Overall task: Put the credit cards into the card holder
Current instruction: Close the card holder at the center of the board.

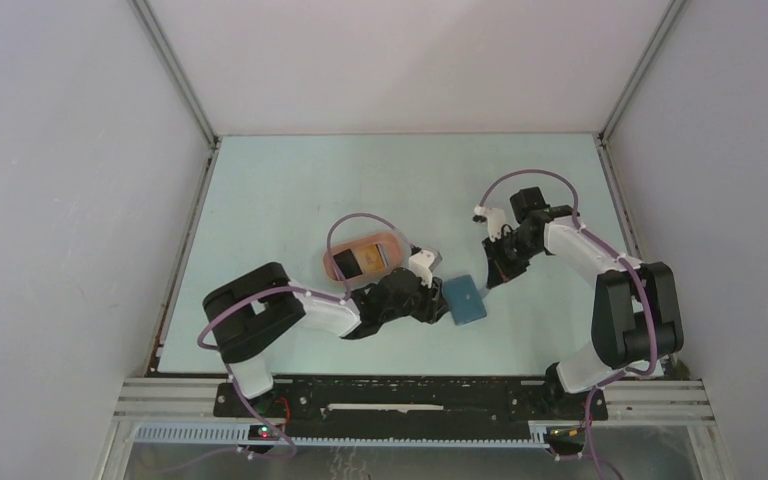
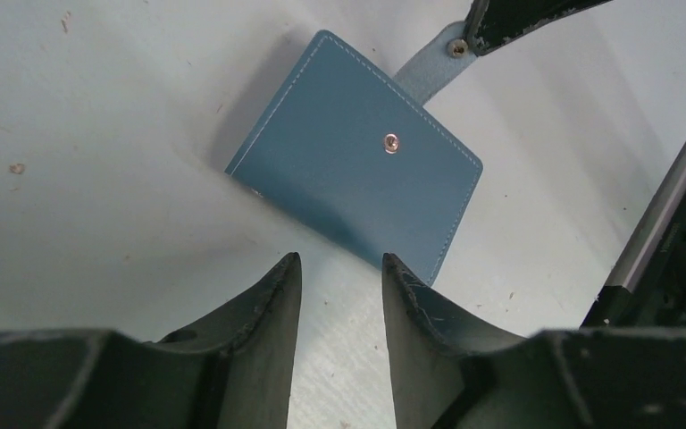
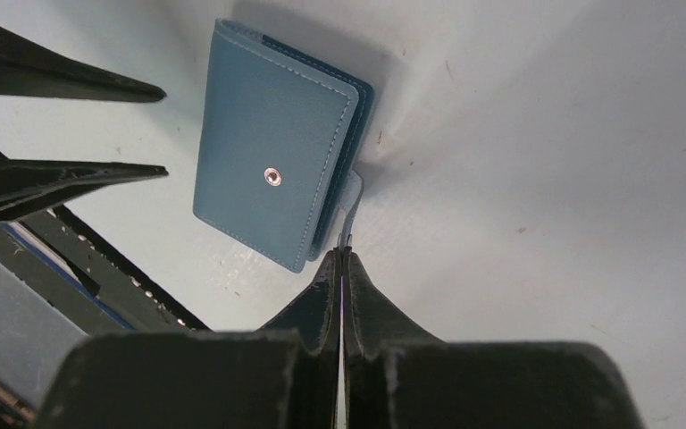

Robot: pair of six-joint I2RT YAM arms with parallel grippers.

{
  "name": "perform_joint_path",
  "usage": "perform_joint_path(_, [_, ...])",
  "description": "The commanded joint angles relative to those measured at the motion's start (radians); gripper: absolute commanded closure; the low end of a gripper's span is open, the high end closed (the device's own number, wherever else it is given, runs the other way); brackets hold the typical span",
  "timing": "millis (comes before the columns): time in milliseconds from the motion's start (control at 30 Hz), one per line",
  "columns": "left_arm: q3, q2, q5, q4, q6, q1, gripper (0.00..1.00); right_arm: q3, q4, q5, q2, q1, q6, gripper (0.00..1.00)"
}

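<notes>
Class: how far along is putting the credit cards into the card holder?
Done: nothing loaded; cards lie in the pink tray. In hand: right gripper pinches the strap of the closed card holder, left gripper open beside it. Left: open it, insert cards.

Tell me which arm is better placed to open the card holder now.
Right, probably. The right gripper is shut on the strap of the card holder, so it can pull it open. The left gripper hovers open beside the holder, gripping nothing.

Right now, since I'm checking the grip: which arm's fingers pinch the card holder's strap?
The right gripper: shut on the strap of the card holder. The left gripper is open, gripping nothing.
</notes>
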Motion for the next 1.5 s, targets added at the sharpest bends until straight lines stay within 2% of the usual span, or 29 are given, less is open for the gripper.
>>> perform_joint_path(0, [0.058,0.034,0.032,0.034,-0.047,0.007,0.58,0.051,0.038,0.001,-0.035,0.025,-0.004,1.0])
perform_joint_path(400, [0.114,0.11,0.09,0.044,-0.067,0.007,0.6,0.091,-0.011,-0.062,0.045,0.105,-0.061,1.0])
perform_joint_path(800, [0.123,0.146,0.118,0.082,-0.096,0.022,0.65,0.096,-0.005,-0.004,0.114,0.155,-0.042,1.0])
perform_joint_path(1000, [0.121,0.148,0.128,0.09,-0.098,0.024,0.66,0.095,0.019,0.08,0.109,0.162,-0.026,1.0])
perform_joint_path(1467, [0.119,0.148,0.137,0.098,-0.101,0.027,0.67,0.093,0.043,0.116,0.114,0.206,-0.019,1.0])
